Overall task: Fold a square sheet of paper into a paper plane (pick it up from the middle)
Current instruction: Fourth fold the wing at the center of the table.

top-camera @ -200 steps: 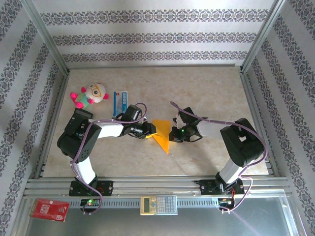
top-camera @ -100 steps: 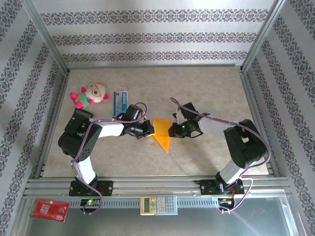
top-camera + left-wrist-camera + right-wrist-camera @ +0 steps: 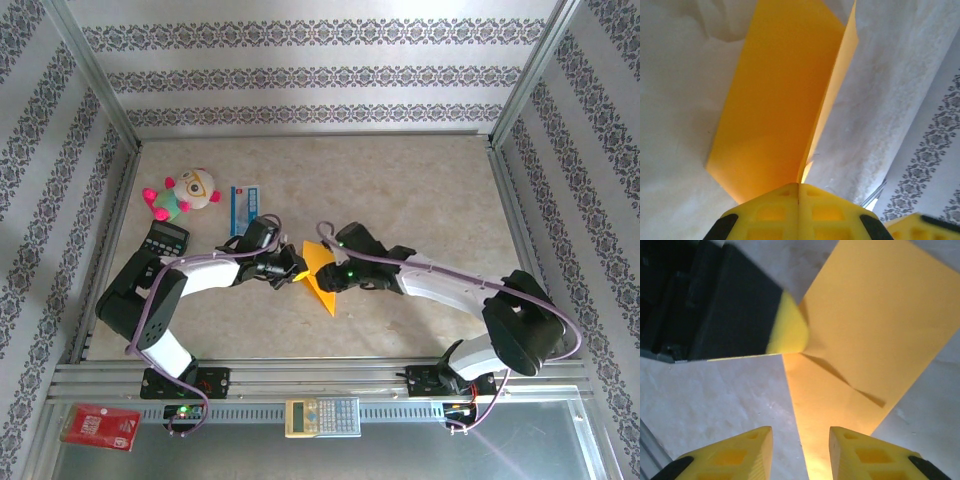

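Paper (image 3: 775, 100) edge inside left tool (image 3: 799, 189)

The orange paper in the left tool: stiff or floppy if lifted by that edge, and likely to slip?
Probably floppy: the paper is a thin sheet, so its free end would likely sag, though the upright fold may stiffen it slightly. It looks light, so the shut left tool should hold it. The right tool, jaws apart, offers no support.

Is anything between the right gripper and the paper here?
Nothing visible. The right gripper has its jaws open and faces the paper directly, and the sheet runs right up to the gap between them. The left gripper is shut on the paper's edge, off to one side of that path.
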`<state>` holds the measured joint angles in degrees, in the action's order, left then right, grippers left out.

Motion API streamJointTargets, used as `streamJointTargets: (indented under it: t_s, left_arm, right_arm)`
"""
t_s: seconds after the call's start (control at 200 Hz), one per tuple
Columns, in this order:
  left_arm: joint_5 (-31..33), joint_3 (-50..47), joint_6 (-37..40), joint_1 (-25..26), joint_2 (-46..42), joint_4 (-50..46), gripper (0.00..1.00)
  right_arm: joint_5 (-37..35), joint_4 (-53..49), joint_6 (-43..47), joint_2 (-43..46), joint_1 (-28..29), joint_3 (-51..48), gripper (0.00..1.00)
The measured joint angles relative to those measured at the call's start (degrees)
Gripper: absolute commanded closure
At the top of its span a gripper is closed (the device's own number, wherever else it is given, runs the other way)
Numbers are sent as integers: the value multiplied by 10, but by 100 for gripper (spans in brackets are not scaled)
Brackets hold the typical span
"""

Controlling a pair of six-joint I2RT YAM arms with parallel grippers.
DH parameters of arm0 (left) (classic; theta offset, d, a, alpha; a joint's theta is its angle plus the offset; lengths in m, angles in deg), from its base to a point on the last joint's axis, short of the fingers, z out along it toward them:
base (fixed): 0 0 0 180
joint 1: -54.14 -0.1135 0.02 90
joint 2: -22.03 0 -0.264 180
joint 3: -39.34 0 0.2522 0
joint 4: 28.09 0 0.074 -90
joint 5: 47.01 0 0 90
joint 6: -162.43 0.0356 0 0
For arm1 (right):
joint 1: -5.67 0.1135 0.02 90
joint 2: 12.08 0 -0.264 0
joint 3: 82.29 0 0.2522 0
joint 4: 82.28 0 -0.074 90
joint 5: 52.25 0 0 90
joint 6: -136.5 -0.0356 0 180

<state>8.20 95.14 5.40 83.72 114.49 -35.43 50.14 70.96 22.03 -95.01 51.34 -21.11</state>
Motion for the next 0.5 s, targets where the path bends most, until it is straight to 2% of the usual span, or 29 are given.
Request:
streamJointTargets:
  t_s: [0.245, 0.5]
  left_arm:
    - [10, 5, -36, 0, -26, -17, 100]
    - [17, 5, -54, 0, -26, -23, 100]
  right_arm:
    - [-107, 38, -36, -29, 76, -10, 57]
    - [-203, 46, -76, -79, 130, -10, 61]
